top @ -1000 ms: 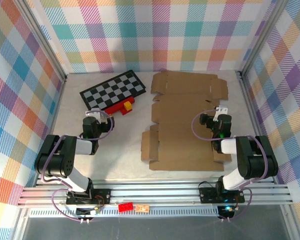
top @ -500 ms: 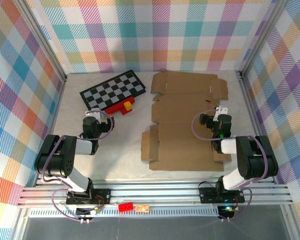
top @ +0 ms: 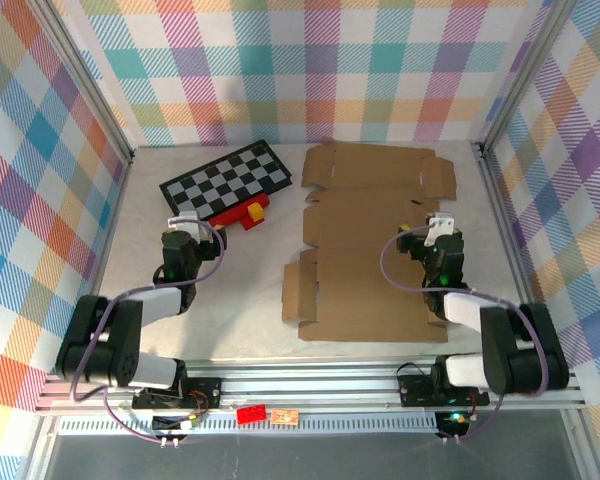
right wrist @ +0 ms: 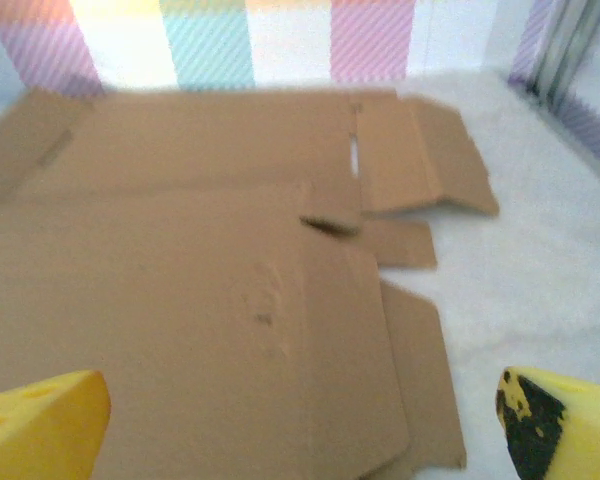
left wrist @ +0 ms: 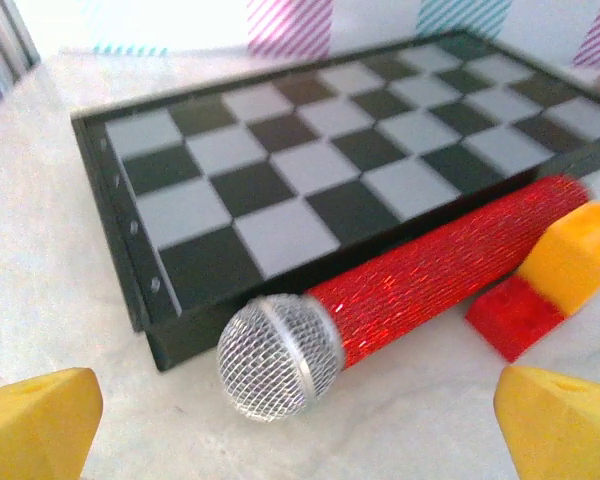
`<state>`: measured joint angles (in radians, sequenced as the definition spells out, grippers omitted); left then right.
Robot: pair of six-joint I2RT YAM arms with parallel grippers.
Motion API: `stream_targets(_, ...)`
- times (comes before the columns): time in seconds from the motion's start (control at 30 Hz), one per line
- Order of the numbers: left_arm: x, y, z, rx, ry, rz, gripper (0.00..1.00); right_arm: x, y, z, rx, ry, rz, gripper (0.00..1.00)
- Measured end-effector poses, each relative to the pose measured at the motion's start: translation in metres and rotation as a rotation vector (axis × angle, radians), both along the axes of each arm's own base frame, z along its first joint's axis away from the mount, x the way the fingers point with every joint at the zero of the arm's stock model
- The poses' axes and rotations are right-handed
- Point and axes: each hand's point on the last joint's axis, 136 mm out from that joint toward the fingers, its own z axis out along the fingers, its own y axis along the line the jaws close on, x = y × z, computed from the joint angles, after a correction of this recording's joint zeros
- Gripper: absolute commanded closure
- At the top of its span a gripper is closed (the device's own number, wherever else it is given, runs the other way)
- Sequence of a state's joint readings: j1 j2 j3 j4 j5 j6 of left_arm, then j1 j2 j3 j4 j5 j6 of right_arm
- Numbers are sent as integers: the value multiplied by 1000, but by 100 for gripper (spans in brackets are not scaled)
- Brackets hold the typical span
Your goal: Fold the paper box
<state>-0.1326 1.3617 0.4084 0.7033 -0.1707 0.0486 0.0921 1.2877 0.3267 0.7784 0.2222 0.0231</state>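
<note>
The paper box (top: 370, 240) is a brown cardboard blank lying unfolded and flat on the white table, right of centre. In the right wrist view the cardboard (right wrist: 200, 300) spreads under and ahead of my right gripper (right wrist: 300, 430), with its side flaps (right wrist: 420, 170) lying flat. My right gripper (top: 427, 238) hovers over the blank's right part, open with nothing between its yellow fingertips (right wrist: 40, 425). My left gripper (top: 180, 232) is left of the blank, open and empty, its yellow fingertips (left wrist: 35, 420) wide apart in the left wrist view.
A black and white chessboard (top: 226, 180) lies at the back left. A microphone (left wrist: 280, 355) with a red glitter handle lies against its near edge, with a red and yellow block (left wrist: 550, 280) beside it. Metal frame posts and plaid walls enclose the table.
Both arms have changed pose, their elbows sinking toward the near edge. The grippers stay at about the same spots, and the box has not moved.
</note>
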Motion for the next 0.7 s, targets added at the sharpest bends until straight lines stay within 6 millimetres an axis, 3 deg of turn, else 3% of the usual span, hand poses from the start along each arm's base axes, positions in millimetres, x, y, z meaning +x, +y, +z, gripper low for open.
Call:
stream_targets(0.23, 7, -21, 91, -2, -156, 22, 0, 6, -5, 109, -4, -189, -64, 1)
stream_targets(0.4, 15, -42, 156, -59, -227, 34, 0, 9, 1, 157, 58, -226, -79, 1)
stream_targets(0.5, 16, -47, 175, -110, -241, 47, 0, 8, 2, 151, 100, -201, -85, 1)
stream_targets(0.7, 10, -41, 161, -142, -175, 84, 0, -1, -2, 95, 175, -60, -129, 1)
